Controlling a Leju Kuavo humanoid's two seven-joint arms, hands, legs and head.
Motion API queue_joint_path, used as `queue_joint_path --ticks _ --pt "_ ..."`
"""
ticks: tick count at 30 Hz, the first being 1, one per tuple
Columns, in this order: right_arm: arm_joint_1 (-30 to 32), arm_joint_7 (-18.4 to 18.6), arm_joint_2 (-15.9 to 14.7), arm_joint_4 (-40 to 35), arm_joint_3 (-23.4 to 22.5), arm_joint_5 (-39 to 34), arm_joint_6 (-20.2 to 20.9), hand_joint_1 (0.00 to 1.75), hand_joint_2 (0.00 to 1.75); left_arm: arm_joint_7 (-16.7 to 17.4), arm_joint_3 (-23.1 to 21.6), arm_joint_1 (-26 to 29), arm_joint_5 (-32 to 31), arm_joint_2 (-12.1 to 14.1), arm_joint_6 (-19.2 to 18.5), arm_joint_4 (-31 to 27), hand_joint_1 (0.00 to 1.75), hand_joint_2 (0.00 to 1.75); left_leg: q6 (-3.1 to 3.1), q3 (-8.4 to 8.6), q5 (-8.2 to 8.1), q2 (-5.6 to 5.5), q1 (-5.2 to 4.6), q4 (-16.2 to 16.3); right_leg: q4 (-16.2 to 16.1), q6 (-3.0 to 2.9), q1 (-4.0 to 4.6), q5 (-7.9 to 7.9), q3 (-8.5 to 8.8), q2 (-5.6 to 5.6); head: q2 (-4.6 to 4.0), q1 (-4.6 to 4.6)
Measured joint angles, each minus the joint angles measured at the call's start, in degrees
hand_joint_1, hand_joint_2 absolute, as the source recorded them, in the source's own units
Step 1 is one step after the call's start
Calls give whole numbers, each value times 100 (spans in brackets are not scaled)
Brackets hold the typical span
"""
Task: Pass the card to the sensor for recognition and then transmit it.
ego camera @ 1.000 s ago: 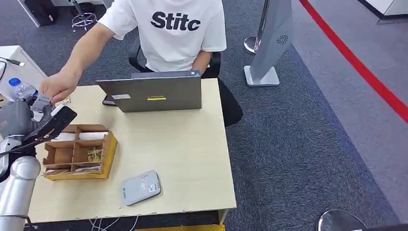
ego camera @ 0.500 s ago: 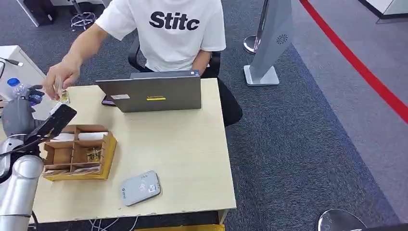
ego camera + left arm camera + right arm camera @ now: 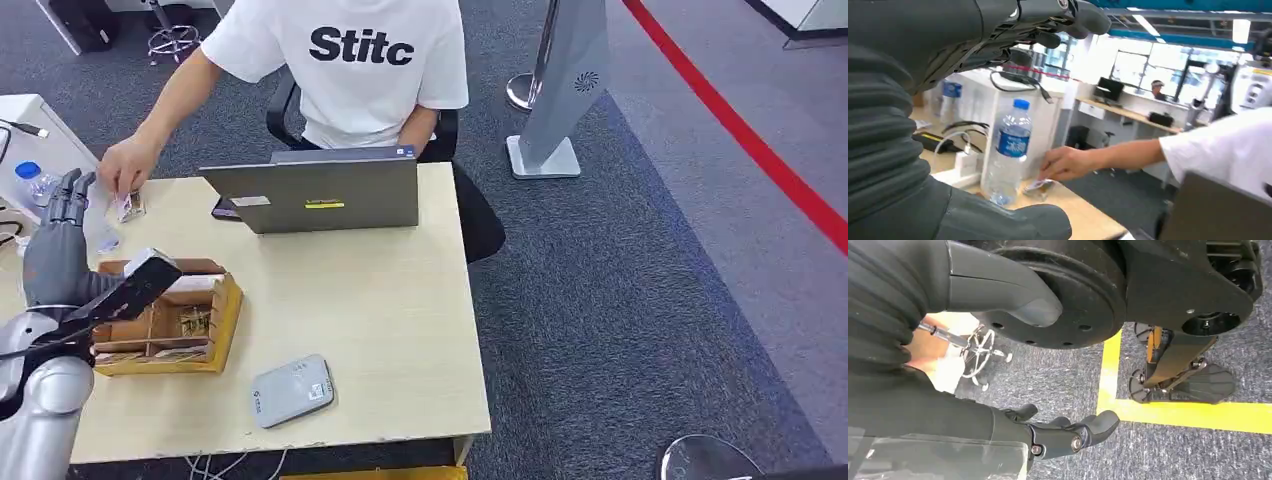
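My left hand is raised over the table's left edge with its fingers spread upward, holding nothing. In the left wrist view the same hand has thumb and fingers wide apart. A person's hand holds the small card down on the table's far left corner; that hand and the card lie beside a water bottle. The grey card sensor lies flat near the front edge. My right hand hangs by the floor, fingers loosely apart and empty.
A cardboard organizer box with compartments sits just below my left hand. A grey laptop stands at the back edge in front of the seated person. The water bottle stands on the table in front of a white side unit to the left.
The person took the card from my left hand and set it on the table's far left corner. My left hand drew back toward me and spread its fingers.
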Motion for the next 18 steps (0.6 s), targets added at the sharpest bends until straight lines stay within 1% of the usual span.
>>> queue_joint_path --ticks 2,3,5,6,7,8,10,11,13,16,18 --pt "26 -37 0 0 -4 -39 2 0 175 -197 -39 290 374 168 -435 -389 0 175 2 0 -4 2 0 -1 0 -2 0 -3 -1 0 0 0" --pt "33 -48 -2 2 -7 -39 11 0 175 -318 -59 441 623 259 -740 -601 0 175 3 1 -5 2 0 -1 0 -2 0 -3 -1 0 0 0" --pt "37 -70 -4 9 -7 -44 26 0 175 -527 -79 730 1144 507 -1533 -922 0 175 3 1 -6 3 1 -3 1 -2 1 -4 -1 1 0 0" --pt "43 -79 -11 13 -7 -52 44 0 175 -632 -92 909 1379 739 -1977 -1093 0 175 -1 2 -8 4 2 -4 1 -7 1 -7 -1 1 0 0" --pt "51 -81 -13 15 -7 -57 63 0 175 -701 -107 1073 1490 921 -2284 -1248 0 175 -4 2 -10 5 3 -5 1 -8 2 -8 -1 3 0 -2" --pt "58 -83 -15 15 -7 -57 70 0 175 -734 -109 1215 1512 1148 -2481 -1358 0 175 -4 3 -10 5 5 -6 2 -9 3 -8 -1 3 0 0" --pt "64 -79 -24 17 -7 -54 101 0 175 -767 -109 1595 1558 1706 -2828 -1635 0 175 -9 2 -13 7 15 -6 2 -10 13 -9 -2 6 0 0" --pt "69 -76 -33 17 -7 -52 125 0 175 -769 -107 1803 1610 2027 -2979 -1803 0 175 -11 3 -14 7 18 -6 2 -13 16 -11 -2 6 0 2" --pt "88 -70 -50 20 -7 -48 151 0 175 -778 -37 2165 1735 2659 -3145 -2069 0 175 -11 2 -14 0 20 -6 1 -16 19 -17 -1 -3 0 -4" --pt "91 -59 -59 20 -7 -41 164 0 175 -784 81 2460 1803 3205 -3221 -2325 0 175 -11 1 -13 -33 21 -6 1 -22 19 -28 11 -38 0 -2" --pt "90 -50 -59 22 -7 -41 166 0 175 -782 101 2554 1809 3399 -3271 -2436 0 175 -11 0 -13 -41 20 -6 1 -22 19 -27 15 -45 0 -2"
